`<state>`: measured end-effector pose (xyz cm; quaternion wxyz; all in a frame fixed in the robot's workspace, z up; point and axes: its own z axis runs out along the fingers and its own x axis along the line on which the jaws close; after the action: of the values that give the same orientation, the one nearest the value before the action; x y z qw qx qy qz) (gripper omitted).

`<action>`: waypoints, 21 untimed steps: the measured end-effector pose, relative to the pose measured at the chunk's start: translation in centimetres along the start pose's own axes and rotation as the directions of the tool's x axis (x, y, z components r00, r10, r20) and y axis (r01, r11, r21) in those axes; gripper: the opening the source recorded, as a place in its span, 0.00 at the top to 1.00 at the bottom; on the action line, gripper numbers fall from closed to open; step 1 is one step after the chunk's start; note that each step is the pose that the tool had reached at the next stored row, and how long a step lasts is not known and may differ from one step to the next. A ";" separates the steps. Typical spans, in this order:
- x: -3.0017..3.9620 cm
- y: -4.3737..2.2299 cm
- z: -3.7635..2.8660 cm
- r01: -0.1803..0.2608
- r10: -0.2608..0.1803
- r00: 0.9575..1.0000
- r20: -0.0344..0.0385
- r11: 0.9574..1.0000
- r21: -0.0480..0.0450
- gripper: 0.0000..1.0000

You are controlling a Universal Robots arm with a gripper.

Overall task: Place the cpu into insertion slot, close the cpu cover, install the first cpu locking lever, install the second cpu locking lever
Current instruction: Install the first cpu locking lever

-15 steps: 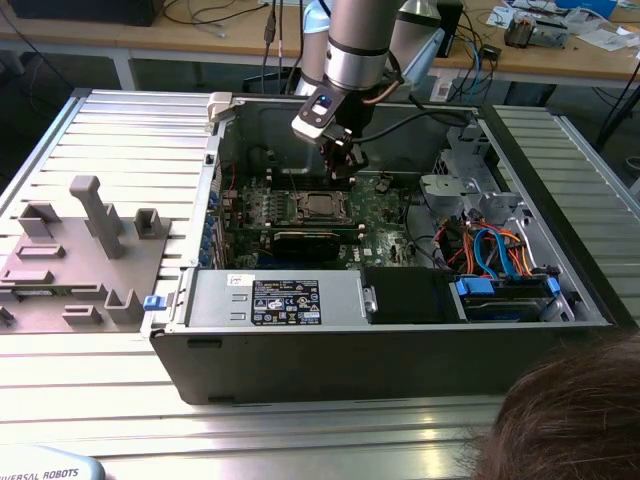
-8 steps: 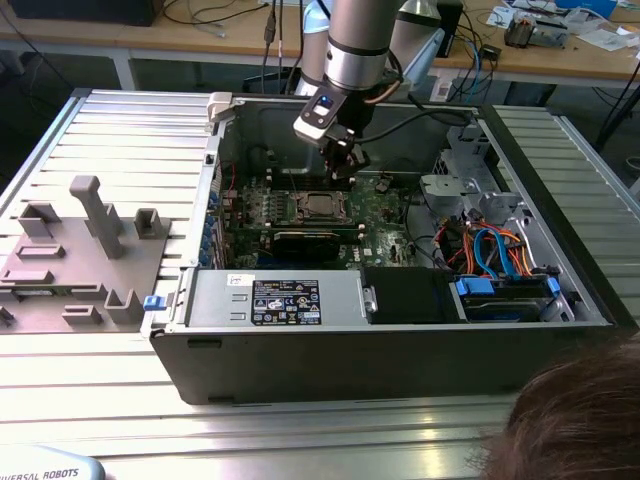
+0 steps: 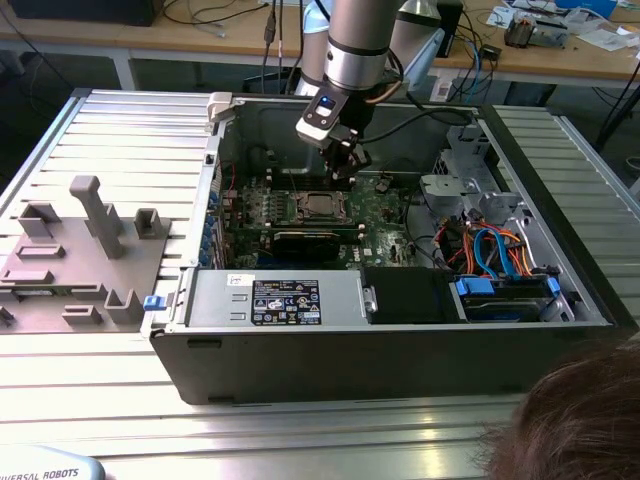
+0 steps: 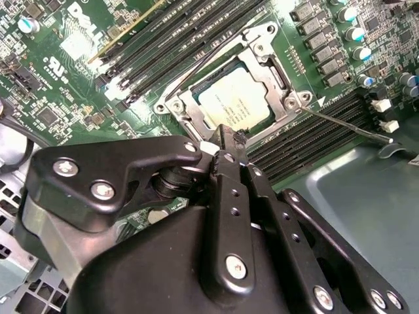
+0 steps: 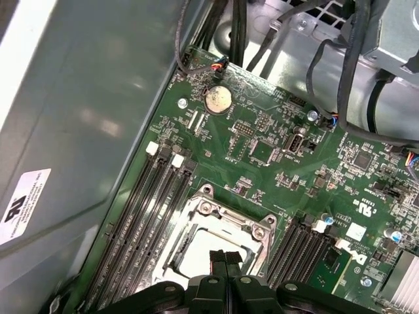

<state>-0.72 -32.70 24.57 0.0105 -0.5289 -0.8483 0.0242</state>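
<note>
From where I stood, the arm [image 3: 355, 45] reached down into the open computer case [image 3: 400, 350], which lay on the ridged metal bench [image 3: 300, 430]. Its hand [image 3: 345, 165] hung in the upper middle of the exterior view, just above the green board [image 3: 385, 215]. It was close over the socket [image 3: 320, 207] and a little toward the exterior view's right of it.

The two black fingertips [image 5: 217, 260] were pressed together with only a thin seam between them, and they held nothing. In the second wrist view the hand [image 4: 224, 135] pointed at the near edge of the socket. I could not tell whether it touched the metal there.

The chip [image 4: 234, 99] sat in the socket. Its pale silver top showed through the square window of the cover [image 4: 268, 69], which lay flat over it. A thin wire lever [image 4: 347, 124] ran out from one corner of the socket across the black memory slots [image 4: 294, 140], and I could not tell whether it was latched.

In the first wrist view a round coin battery [image 5: 218, 99] sat on the board beyond the socket. At the exterior view's left, close beside the case, a grey tray of blocks [image 3: 80, 250] rested on the bench. Someone's hair [image 3: 580, 420] showed in the lower right corner of the exterior view.
</note>
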 end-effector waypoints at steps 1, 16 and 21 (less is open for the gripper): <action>0.00 0.00 0.00 0.003 -0.003 1.000 0.000 1.000 0.000 0.89; 0.00 0.00 0.00 0.064 -0.064 0.998 0.003 0.998 0.000 0.89; 0.00 0.00 0.00 0.086 -0.086 0.996 0.005 0.996 0.000 0.89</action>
<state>-0.72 -32.70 24.57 0.0095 -0.4917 -0.8704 0.0247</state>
